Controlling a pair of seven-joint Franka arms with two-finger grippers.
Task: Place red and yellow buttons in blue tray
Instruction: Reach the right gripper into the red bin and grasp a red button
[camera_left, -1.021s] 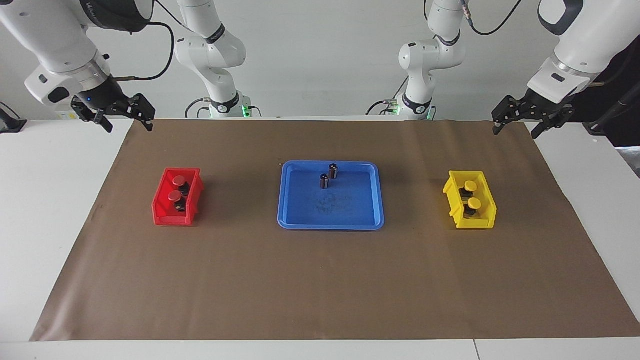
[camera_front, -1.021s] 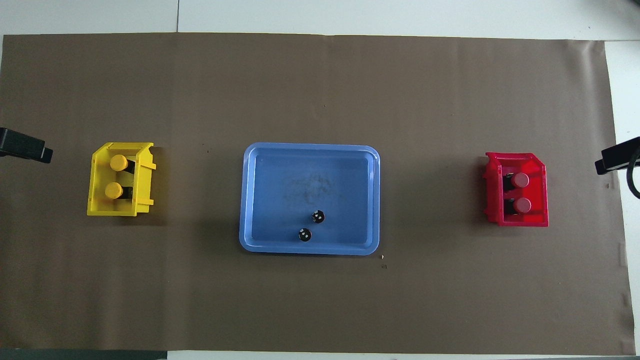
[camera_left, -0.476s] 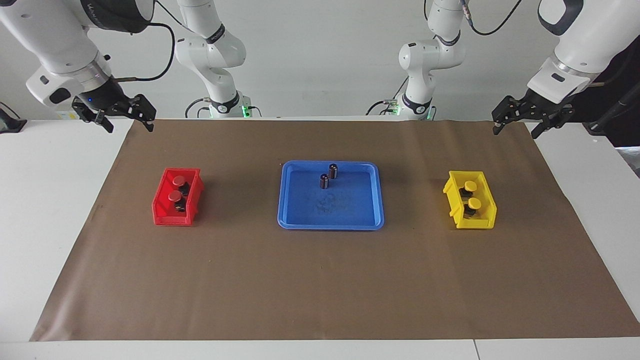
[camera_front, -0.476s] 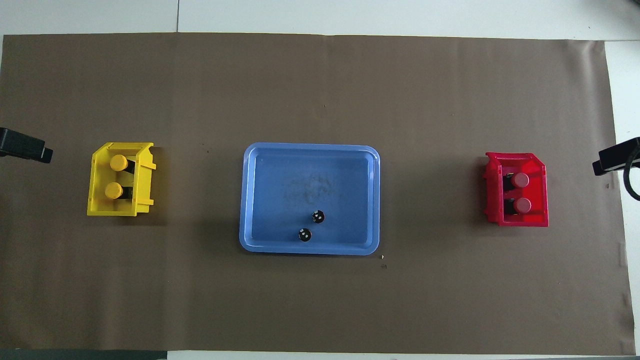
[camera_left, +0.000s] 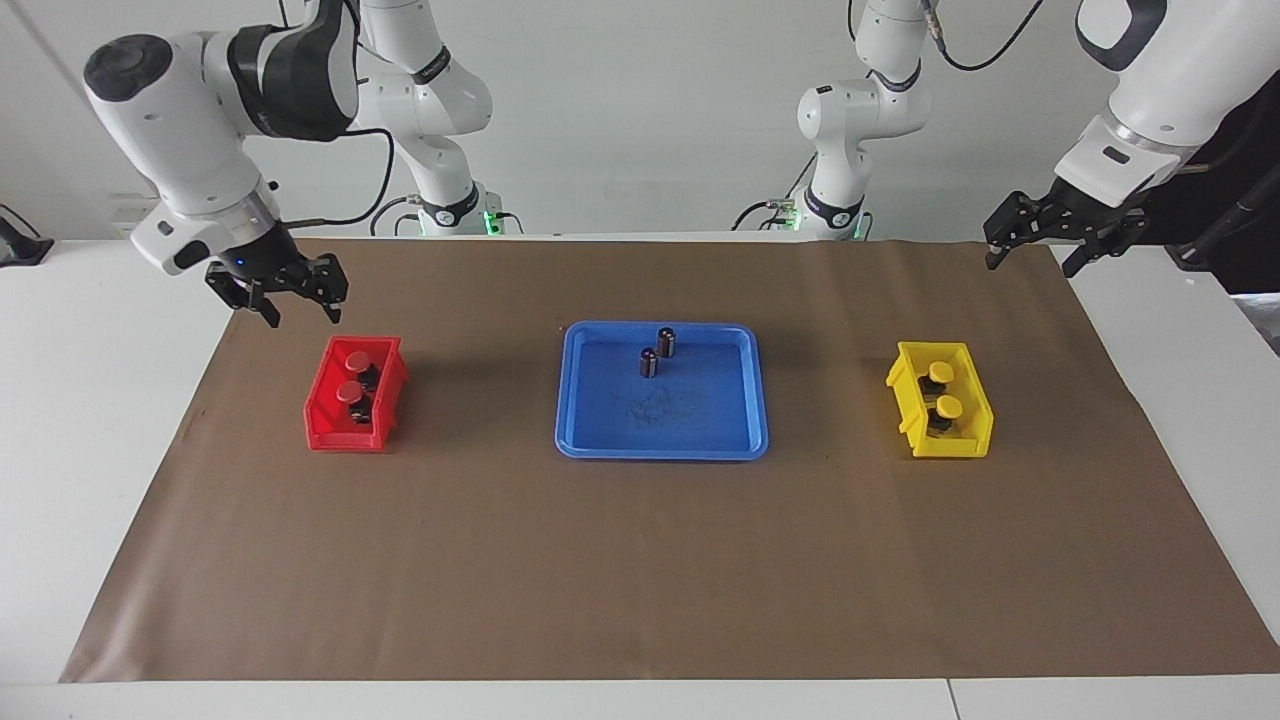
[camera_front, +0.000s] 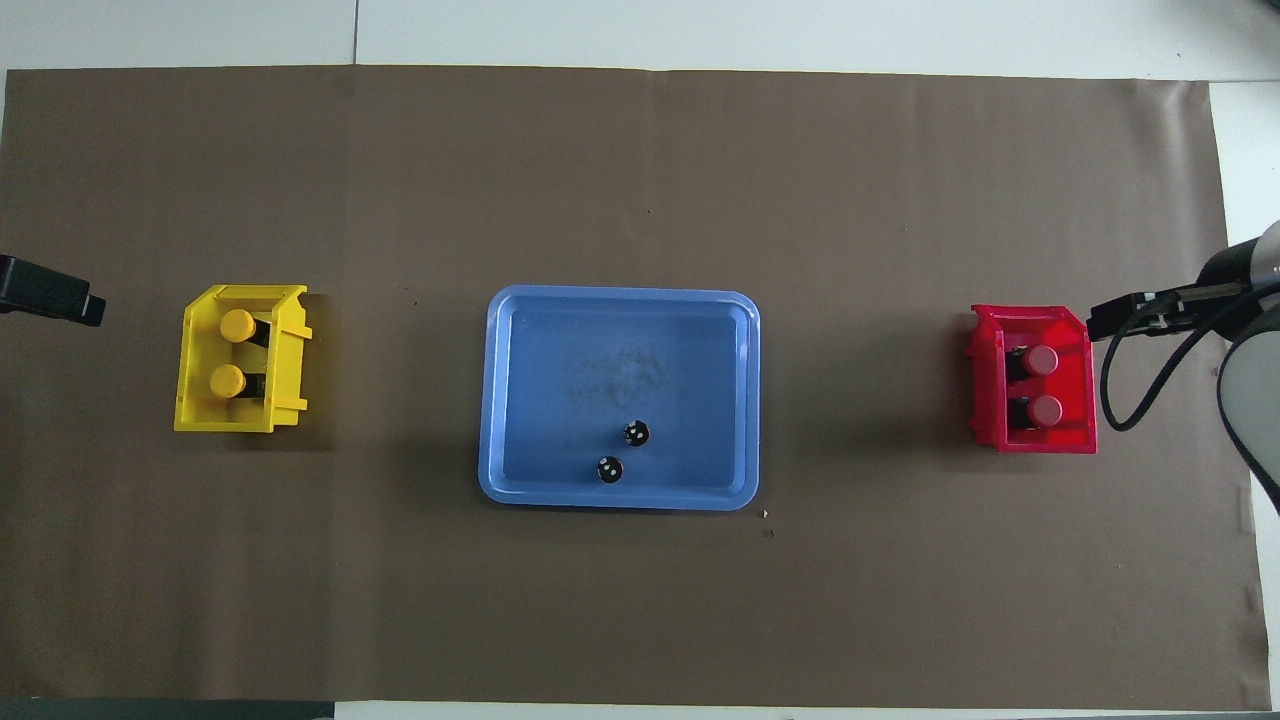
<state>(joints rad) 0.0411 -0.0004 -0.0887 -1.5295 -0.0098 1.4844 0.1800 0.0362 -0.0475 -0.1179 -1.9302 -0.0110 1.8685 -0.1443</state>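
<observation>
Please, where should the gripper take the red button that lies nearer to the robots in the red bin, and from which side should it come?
Probably from straight above: the red bin walls it in on the sides. Grip the red button by its round cap, which stands highest on the black base. The right gripper, empty, hovers near that bin.

Blue tray: shallow, rectangular, rounded corners, raised rim, flat at the middle of the brown mat, long sides parallel to the mat's long edges.

Two red buttons: round red caps on black bases, sitting in the red bin toward the right arm's end, one nearer the robots than the other.

Two yellow buttons: round yellow caps on black bases, same arrangement in the yellow bin toward the left arm's end.

No red or yellow button in the tray yet.
</observation>
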